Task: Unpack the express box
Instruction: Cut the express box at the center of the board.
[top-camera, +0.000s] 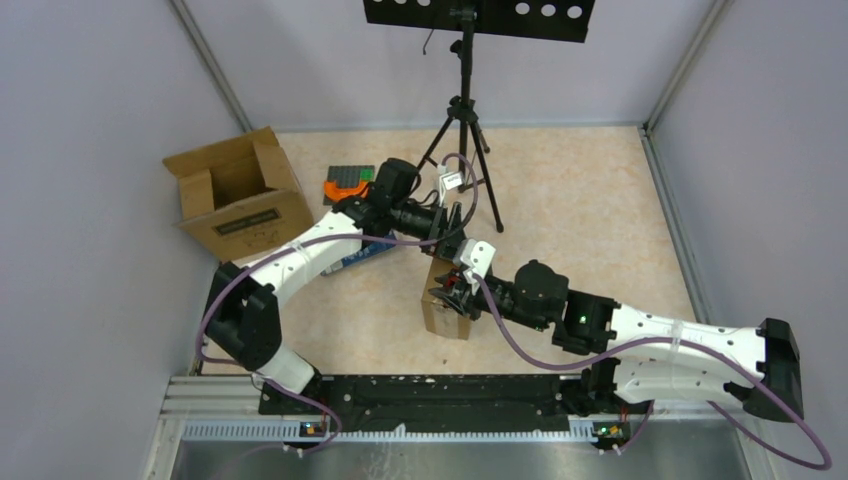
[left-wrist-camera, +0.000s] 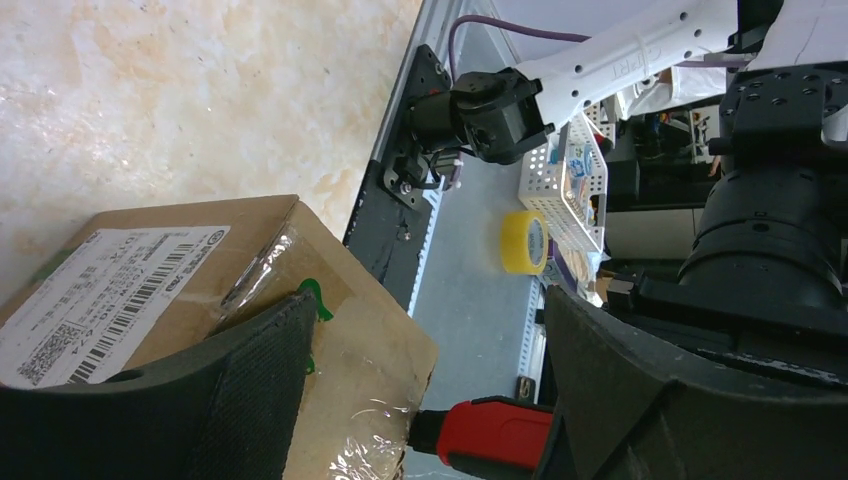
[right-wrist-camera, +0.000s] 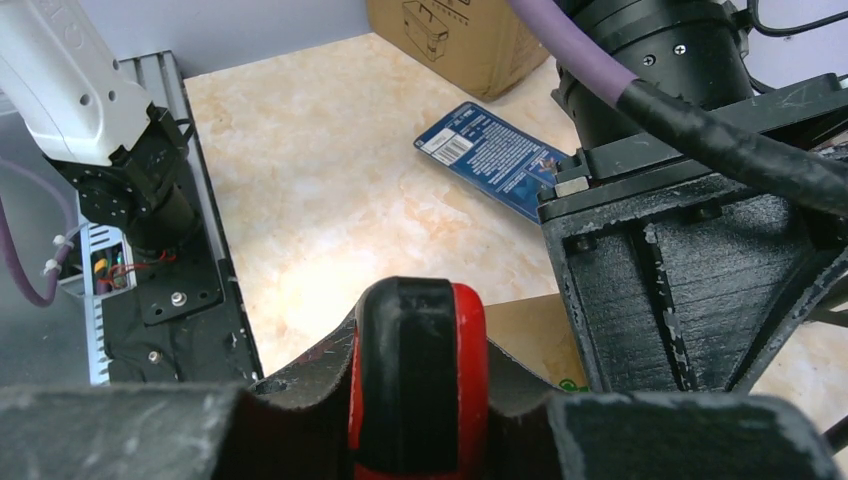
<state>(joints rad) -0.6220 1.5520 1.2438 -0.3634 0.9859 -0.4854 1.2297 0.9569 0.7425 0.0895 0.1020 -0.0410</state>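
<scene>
- Express box (top-camera: 446, 314): small brown carton, taped shut, with a white barcode label (left-wrist-camera: 100, 300) on one face. It stands on the bench (top-camera: 580, 210) near the front, between the two arms.
- Left gripper (top-camera: 453, 241): jaws spread wide above the express box. One black pad (left-wrist-camera: 250, 390) lies against the carton's taped corner, and the other pad is clear of it.
- Right gripper (right-wrist-camera: 418, 392): closed on a red-handled tool (right-wrist-camera: 418, 370). The tool's red-and-black end (left-wrist-camera: 488, 436) sits just beside the carton's edge; the pictures do not show whether they touch.
- Open cardboard box (top-camera: 238, 192): flaps up, at the far left of the bench, well apart from the express box.
- Blue packet (right-wrist-camera: 494, 158): flat on the bench, partly under the left arm.
- Orange item (top-camera: 339, 188) and dark tile (top-camera: 350, 174): beside the open box.
- Tripod (top-camera: 464, 130): at the back centre of the bench.
- Yellow tape roll (left-wrist-camera: 524, 242) and white basket (left-wrist-camera: 575, 185): off the bench, beyond its front rail.
</scene>
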